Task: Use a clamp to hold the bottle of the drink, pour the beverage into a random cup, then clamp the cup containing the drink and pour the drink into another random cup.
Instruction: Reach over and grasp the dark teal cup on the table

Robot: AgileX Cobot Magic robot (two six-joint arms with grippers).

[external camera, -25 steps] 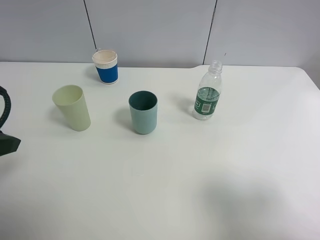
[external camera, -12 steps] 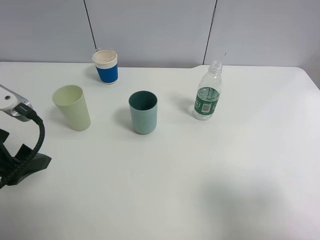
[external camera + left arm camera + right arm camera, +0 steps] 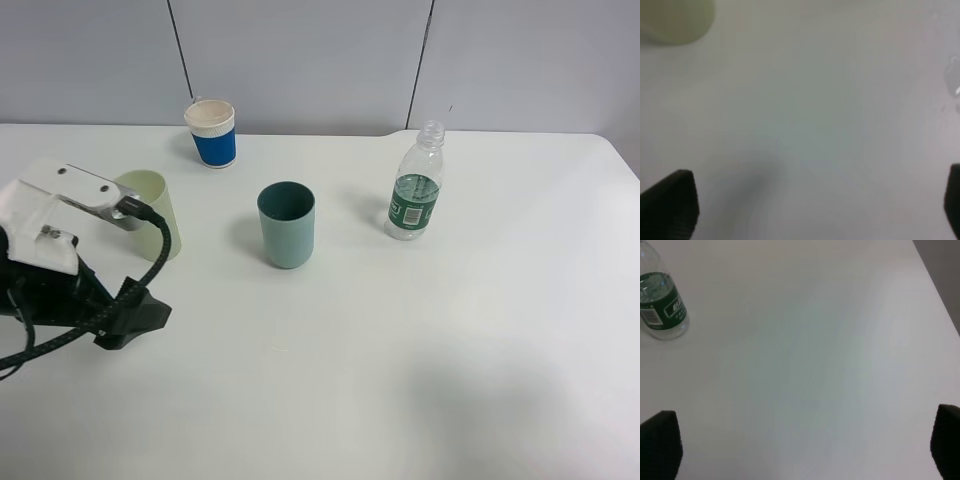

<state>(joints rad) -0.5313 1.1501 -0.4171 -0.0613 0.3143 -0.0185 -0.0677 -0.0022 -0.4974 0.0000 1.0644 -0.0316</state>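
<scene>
A clear drink bottle point(image 3: 413, 195) with a green label and no cap stands upright at the right middle of the white table point(image 3: 450, 330). It also shows in the right wrist view point(image 3: 660, 305). A teal cup point(image 3: 286, 224) stands at the centre. A pale green cup point(image 3: 158, 208) stands to its left, partly hidden by my left arm, and shows blurred in the left wrist view point(image 3: 675, 20). A blue paper cup point(image 3: 212, 133) stands at the back. My left gripper point(image 3: 135, 318) point(image 3: 810, 210) is open and empty over bare table in front of the pale green cup. My right gripper point(image 3: 802, 445) is open and empty, well away from the bottle.
A grey panelled wall point(image 3: 300, 50) runs behind the table. The table's right edge point(image 3: 940, 305) shows in the right wrist view. The right arm is out of the exterior view.
My left arm has come in from the left edge, moving right and forward over the table, and now covers part of the pale green cup. The cups and the bottle have not moved.
</scene>
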